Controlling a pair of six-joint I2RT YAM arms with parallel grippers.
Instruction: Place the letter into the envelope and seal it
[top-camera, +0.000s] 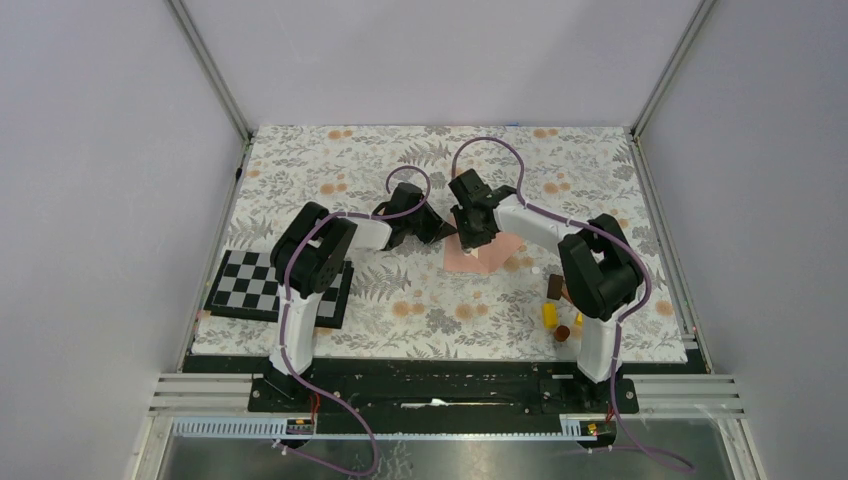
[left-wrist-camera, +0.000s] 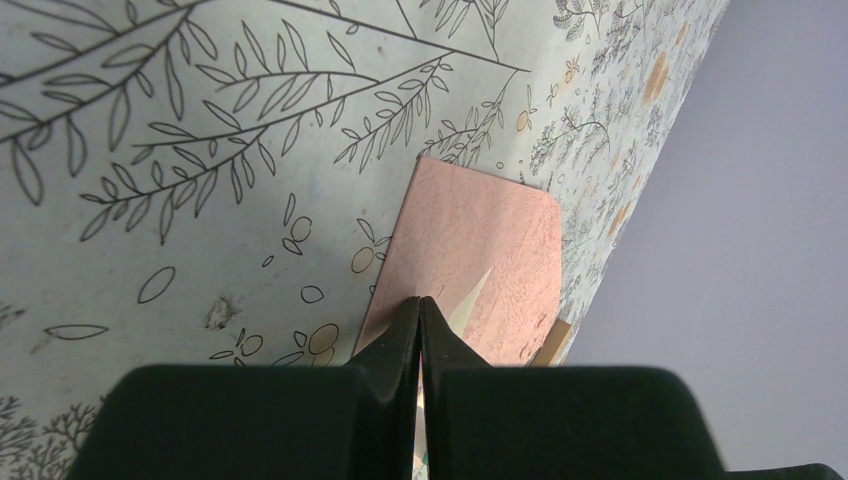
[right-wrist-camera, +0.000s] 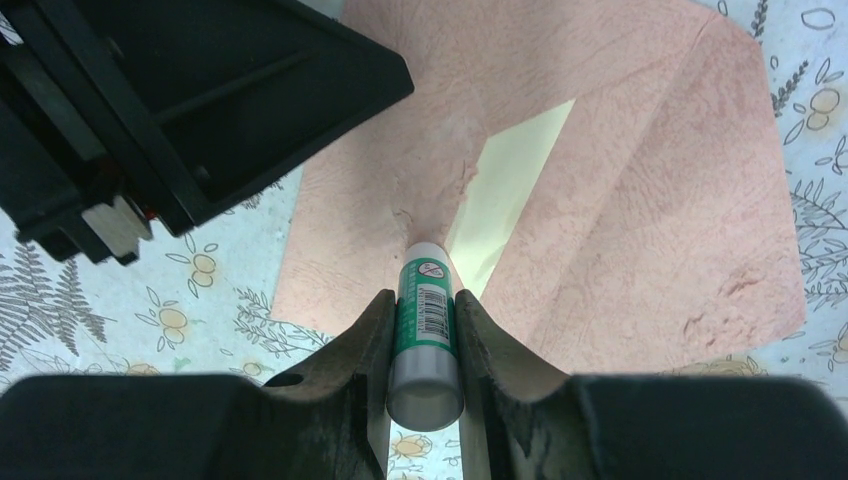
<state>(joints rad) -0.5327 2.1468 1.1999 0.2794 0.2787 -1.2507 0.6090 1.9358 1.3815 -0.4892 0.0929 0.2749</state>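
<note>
Plainly, the salmon-pink envelope (right-wrist-camera: 650, 200) lies flat, cream letter (right-wrist-camera: 510, 180) peeking out.

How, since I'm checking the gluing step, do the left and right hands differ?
The left hand is shut at the envelope's edge; the right hand grips a green glue stick. No tool shows in the left hand; the right hand's stick tip meets the envelope. Both hang over the envelope.

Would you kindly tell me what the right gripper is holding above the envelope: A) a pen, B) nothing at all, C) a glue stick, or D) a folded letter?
C: the right wrist view shows the right gripper clamped on a green-labelled glue stick, its tip pointing down at the pink envelope.
</note>
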